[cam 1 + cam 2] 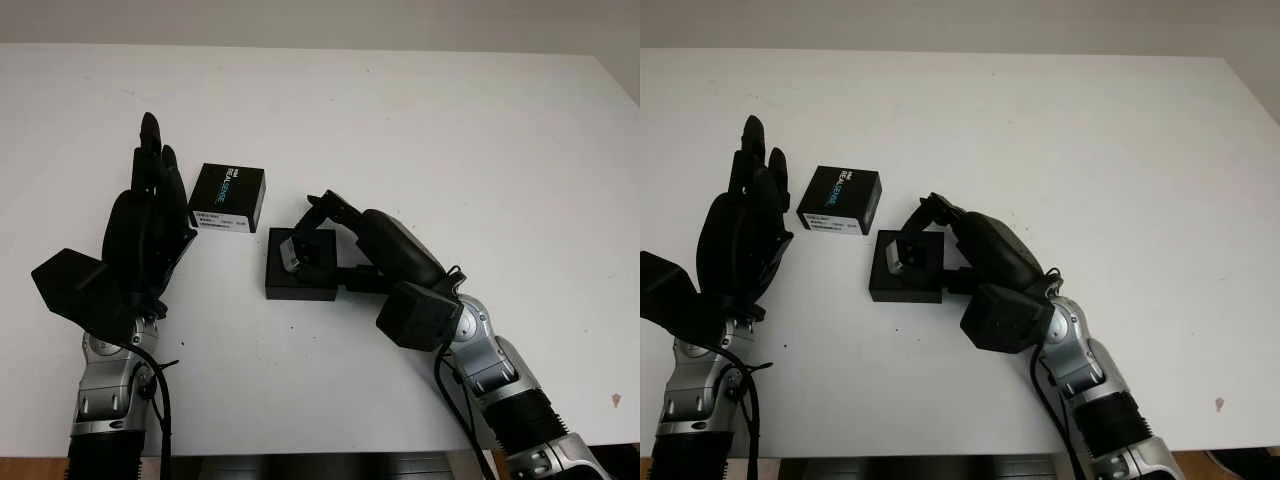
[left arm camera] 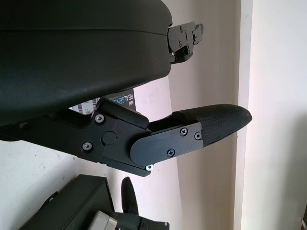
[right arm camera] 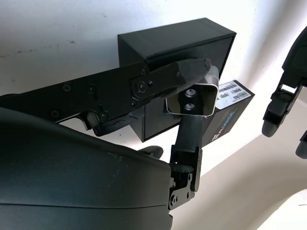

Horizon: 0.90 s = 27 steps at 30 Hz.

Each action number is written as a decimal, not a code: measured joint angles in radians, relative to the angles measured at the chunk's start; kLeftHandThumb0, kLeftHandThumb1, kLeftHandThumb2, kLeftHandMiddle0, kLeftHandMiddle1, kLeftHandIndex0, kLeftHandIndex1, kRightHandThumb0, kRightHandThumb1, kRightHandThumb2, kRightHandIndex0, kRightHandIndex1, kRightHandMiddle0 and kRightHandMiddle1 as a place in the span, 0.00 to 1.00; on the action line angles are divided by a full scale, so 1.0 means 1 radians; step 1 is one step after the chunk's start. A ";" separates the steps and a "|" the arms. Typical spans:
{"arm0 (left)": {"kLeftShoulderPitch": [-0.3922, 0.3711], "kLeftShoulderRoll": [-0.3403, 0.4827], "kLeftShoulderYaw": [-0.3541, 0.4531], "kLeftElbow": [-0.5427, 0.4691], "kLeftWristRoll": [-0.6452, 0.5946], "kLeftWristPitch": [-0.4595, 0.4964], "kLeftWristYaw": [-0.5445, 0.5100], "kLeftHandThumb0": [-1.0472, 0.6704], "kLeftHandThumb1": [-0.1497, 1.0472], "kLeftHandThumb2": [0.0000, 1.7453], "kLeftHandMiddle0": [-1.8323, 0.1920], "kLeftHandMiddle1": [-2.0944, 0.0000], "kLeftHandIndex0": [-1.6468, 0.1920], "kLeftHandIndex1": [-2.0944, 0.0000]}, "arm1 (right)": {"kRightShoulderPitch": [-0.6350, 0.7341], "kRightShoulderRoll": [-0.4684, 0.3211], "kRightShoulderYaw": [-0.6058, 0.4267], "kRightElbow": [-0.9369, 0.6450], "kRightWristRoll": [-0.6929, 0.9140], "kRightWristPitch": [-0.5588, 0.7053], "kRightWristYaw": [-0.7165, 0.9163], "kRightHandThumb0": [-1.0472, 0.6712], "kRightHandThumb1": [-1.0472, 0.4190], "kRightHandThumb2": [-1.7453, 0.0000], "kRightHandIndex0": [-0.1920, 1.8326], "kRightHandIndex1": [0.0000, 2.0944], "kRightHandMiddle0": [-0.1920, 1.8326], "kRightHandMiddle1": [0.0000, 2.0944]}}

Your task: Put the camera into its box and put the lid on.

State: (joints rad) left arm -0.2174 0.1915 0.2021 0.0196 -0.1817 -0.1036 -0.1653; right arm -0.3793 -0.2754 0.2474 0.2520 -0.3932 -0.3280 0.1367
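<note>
My right hand point(image 1: 308, 232) is closing on the small silver camera point(image 1: 291, 250), which is tilted at the opening of the black box point(image 1: 300, 285) in the middle of the table. In the right wrist view the camera's silver end point(image 3: 194, 98) is between two fingers in front of the box point(image 3: 177, 43). The black lid point(image 1: 228, 197), printed with white and blue lettering, lies flat just left of and behind the box. My left hand point(image 1: 158, 195) is open and stands upright beside the lid's left edge, not touching it.
The white table point(image 1: 450, 130) spreads wide behind and to the right of the box. Its front edge point(image 1: 300, 452) runs close to my forearms.
</note>
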 measured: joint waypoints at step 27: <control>0.006 0.000 -0.003 0.000 0.005 0.001 -0.008 0.16 1.00 0.39 1.00 1.00 1.00 1.00 | -0.002 0.081 -0.031 0.169 0.057 -0.209 -0.200 0.35 0.00 0.89 0.01 0.53 0.10 0.91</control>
State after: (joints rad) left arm -0.2112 0.1916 0.1988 0.0194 -0.1771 -0.1028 -0.1731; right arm -0.3809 -0.1944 0.2162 0.4209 -0.3361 -0.5369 -0.0631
